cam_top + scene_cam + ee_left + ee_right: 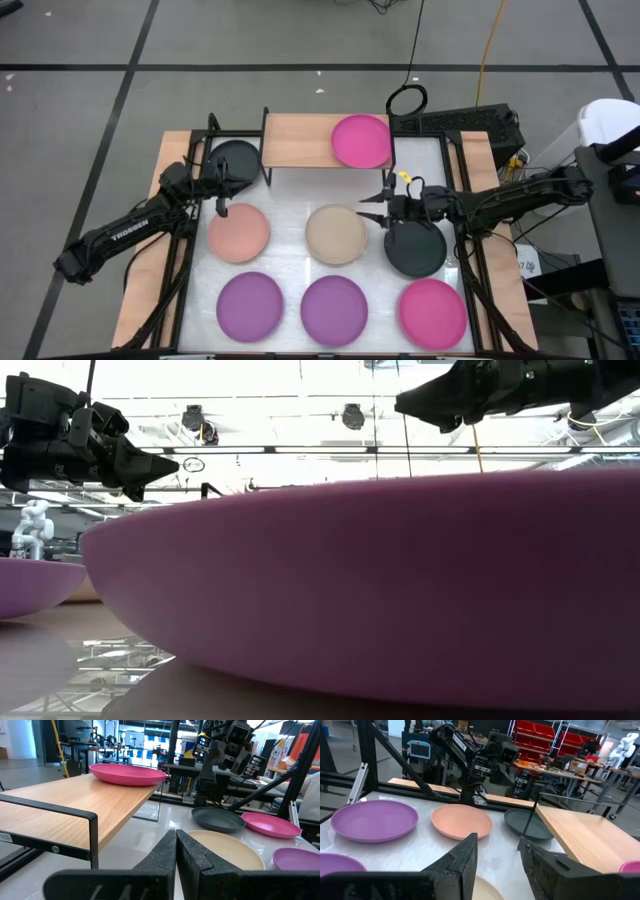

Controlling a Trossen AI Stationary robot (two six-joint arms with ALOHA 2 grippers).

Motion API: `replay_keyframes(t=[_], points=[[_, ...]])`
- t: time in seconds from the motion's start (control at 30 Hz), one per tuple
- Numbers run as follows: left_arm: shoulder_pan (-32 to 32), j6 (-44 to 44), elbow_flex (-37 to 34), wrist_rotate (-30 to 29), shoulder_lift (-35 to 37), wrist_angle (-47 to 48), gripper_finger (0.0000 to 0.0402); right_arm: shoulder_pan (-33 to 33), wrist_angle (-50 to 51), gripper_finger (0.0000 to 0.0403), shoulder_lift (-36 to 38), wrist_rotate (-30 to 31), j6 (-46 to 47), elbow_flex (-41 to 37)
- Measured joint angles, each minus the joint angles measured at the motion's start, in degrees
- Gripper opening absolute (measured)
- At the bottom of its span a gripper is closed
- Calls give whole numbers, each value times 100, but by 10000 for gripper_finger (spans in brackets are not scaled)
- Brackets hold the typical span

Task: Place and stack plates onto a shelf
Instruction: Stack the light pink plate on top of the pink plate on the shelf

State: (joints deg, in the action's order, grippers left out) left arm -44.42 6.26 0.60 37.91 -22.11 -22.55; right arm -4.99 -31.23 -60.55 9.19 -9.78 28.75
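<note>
High view: the shelf stands at the table's far edge, carrying one magenta plate on its right half. A black plate lies on the table just left of the shelf. The peach plate, beige plate and a second black plate form the middle row; two purple plates and another magenta plate form the near row. The left gripper hangs over the peach plate's far edge. The right gripper hovers between the beige plate and the second black plate.

Low view: a purple plate fills the frame; both arms show overhead.

Left wrist view: the left fingers are pressed together, holding nothing.

Right wrist view: the right fingers stand parted, empty, above the table.
</note>
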Motion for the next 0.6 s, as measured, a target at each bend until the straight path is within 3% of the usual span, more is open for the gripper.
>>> replay_keyframes(t=[0.17,0.3,0.47,0.6], points=[[0,-2,-2,0,0,-108,12,2,-222,128,0,0,-99,0],[0,55,-2,0,0,-865,12,2,-426,128,0,0,-122,2],[0,502,0,0,4,-1665,12,2,-444,128,0,0,-136,2],[7,1202,0,72,1,-1460,12,2,-383,128,0,0,-68,2]])
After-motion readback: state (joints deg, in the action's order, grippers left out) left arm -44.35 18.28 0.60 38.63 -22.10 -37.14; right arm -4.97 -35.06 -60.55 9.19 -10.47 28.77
